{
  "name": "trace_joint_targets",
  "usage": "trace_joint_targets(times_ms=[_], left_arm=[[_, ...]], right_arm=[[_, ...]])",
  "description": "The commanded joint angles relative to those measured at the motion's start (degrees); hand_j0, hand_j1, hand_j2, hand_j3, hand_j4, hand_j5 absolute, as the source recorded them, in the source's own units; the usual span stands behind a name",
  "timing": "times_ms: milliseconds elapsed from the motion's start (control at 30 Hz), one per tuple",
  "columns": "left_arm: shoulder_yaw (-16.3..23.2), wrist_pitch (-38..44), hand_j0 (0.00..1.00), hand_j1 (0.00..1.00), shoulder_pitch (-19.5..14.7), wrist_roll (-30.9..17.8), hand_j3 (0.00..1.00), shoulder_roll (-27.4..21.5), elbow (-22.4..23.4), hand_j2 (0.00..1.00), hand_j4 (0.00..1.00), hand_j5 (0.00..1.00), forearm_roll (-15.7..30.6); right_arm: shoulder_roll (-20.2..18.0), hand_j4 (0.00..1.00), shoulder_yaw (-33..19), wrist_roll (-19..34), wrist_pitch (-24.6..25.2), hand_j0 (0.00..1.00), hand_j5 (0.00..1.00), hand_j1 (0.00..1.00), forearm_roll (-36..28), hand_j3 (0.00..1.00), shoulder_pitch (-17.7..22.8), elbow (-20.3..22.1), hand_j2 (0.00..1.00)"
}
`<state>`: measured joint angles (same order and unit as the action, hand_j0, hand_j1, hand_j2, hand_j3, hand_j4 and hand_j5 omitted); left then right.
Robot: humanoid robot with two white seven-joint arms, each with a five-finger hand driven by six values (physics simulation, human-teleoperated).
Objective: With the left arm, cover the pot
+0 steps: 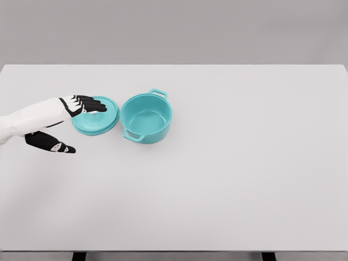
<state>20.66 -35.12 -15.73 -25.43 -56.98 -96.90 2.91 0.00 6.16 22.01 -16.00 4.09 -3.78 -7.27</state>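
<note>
A teal pot (145,117) with two side handles stands open and upright on the white table, left of the middle. Its teal lid (100,119) lies flat on the table just left of the pot, close to it but apart. My left hand (82,126) reaches in from the left edge. Its black fingers (87,103) stretch out over the lid's left and top part, hiding the knob. The thumb (54,145) points out lower down, off the lid's edge. The hand is open and holds nothing. No right arm shows.
The white table (244,163) fills the view, with its far edge at the top and its front edge at the bottom. Nothing else stands on it besides the pot and lid.
</note>
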Motion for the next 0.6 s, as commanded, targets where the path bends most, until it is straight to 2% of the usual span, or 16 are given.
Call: trace_joint_targets(times_ms=[0, 67, 133, 200, 367, 433, 567], left_arm=[[0.00, 0.12, 1.00, 1.00, 0.00, 0.03, 1.00, -0.06, 0.04, 1.00, 1.00, 1.00, 0.96], [0.17, 0.12, 1.00, 1.00, -0.88, 0.03, 1.00, 0.03, 1.88, 1.00, 1.00, 1.00, 1.83], [0.88, 0.12, 1.00, 1.00, -4.30, 0.03, 1.00, 0.64, 6.80, 1.00, 1.00, 1.00, 3.15], [4.65, 0.12, 1.00, 1.00, -6.85, 0.03, 1.00, 0.99, 9.53, 1.00, 1.00, 1.00, 3.33], [12.21, 0.12, 1.00, 1.00, -10.63, 0.38, 1.00, 6.26, 16.91, 1.00, 1.00, 1.00, 4.12], [15.90, 0.12, 1.00, 1.00, -12.04, 0.55, 1.00, 7.15, 17.44, 1.00, 1.00, 1.00, 3.86], [13.89, 0.12, 1.00, 1.00, -13.09, 1.52, 1.00, 8.99, 17.27, 1.00, 1.00, 1.00, 5.52]], right_arm=[[0.00, 1.00, -0.28, 0.23, 0.01, 1.00, 1.00, 1.00, -0.22, 1.00, 0.00, -0.12, 1.00], [0.00, 1.00, -0.28, 0.05, 0.01, 1.00, 1.00, 1.00, -0.13, 1.00, 0.00, -0.12, 1.00], [0.00, 1.00, -0.28, 0.05, 0.01, 1.00, 1.00, 1.00, -0.22, 1.00, 0.00, -0.12, 1.00], [0.00, 1.00, -0.28, 0.05, 0.01, 1.00, 1.00, 1.00, -0.13, 1.00, 0.09, -0.12, 1.00], [0.00, 1.00, -0.28, 0.05, 0.01, 1.00, 1.00, 1.00, -0.13, 1.00, 0.00, -0.12, 1.00], [0.00, 1.00, -0.28, 0.05, 0.01, 1.00, 1.00, 1.00, -0.22, 1.00, 0.00, -0.12, 1.00], [0.00, 1.00, -0.28, 0.05, 0.01, 1.00, 1.00, 1.00, -0.22, 1.00, 0.00, -0.12, 1.00]])
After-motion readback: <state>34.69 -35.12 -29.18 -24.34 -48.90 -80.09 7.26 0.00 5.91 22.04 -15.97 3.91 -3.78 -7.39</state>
